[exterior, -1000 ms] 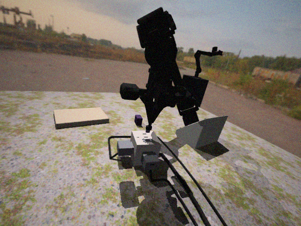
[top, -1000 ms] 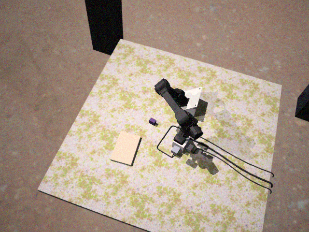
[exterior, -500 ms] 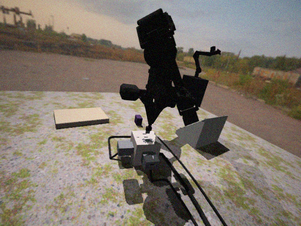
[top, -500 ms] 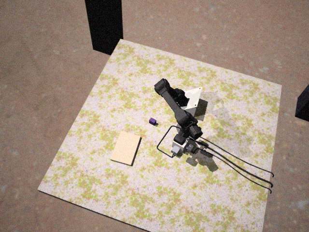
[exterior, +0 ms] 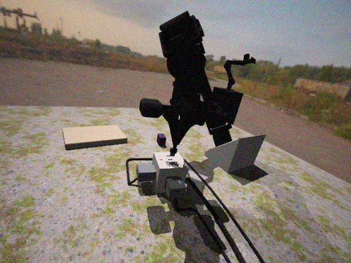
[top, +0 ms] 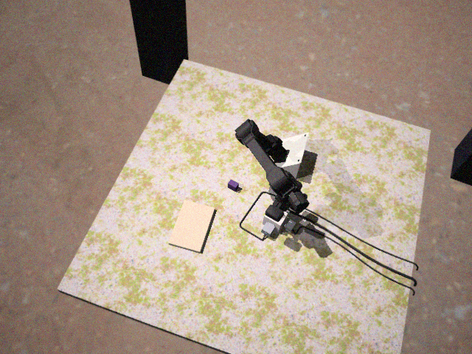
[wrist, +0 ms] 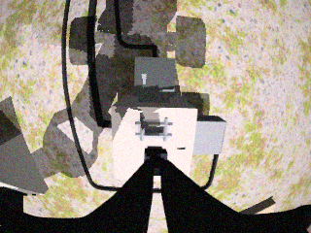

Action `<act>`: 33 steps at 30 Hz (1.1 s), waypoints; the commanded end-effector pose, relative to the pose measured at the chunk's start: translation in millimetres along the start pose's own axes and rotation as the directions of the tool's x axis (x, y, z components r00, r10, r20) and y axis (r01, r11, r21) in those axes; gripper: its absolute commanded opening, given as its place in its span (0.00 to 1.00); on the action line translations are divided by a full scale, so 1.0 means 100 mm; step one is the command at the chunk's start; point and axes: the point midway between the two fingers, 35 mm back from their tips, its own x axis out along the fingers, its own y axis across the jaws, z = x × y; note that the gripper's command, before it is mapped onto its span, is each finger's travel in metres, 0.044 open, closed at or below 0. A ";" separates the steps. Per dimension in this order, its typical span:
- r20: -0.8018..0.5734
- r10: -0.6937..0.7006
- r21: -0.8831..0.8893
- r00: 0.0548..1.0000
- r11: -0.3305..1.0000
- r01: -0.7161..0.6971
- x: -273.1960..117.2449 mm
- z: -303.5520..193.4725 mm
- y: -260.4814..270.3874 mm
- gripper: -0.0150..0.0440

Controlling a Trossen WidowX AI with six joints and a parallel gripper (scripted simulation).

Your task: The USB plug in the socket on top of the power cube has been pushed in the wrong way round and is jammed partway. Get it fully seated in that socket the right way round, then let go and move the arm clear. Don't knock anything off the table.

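Observation:
The white power cube point(top: 271, 220) point(exterior: 162, 163) point(wrist: 182, 167) stands on the table with its top face up. My gripper point(exterior: 173, 147) point(wrist: 156, 166) points down over the cube's top and is shut on the small dark USB plug point(exterior: 172, 153) point(wrist: 155, 151). The plug is at the top face, beside the outlet point(exterior: 171, 163) point(wrist: 154, 128) with its pale bracket-like marks. The fingertips and plug cover the USB socket, so how deep the plug sits and which way round it is cannot be told. In the top view the arm hides the fingertips.
Grey adapters point(top: 268, 228) point(exterior: 175, 187) point(wrist: 210, 137) stick out from two cube sides. Black cables point(top: 354, 246) point(exterior: 216, 195) point(wrist: 92, 63) run off and loop around the cube. A purple block point(top: 233, 185) point(exterior: 161, 139), beige board point(top: 193, 226) point(exterior: 95, 134) and angled pale panel point(top: 297, 150) point(exterior: 249, 151) stand nearby.

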 end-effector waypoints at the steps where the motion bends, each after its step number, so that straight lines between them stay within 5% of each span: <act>1: 0.009 0.004 -0.004 1.000 1.000 -0.004 0.00 0.01 0.01 0.25; 33: 0.040 0.003 -0.006 0.999 1.000 -0.003 0.04 0.03 0.00 0.25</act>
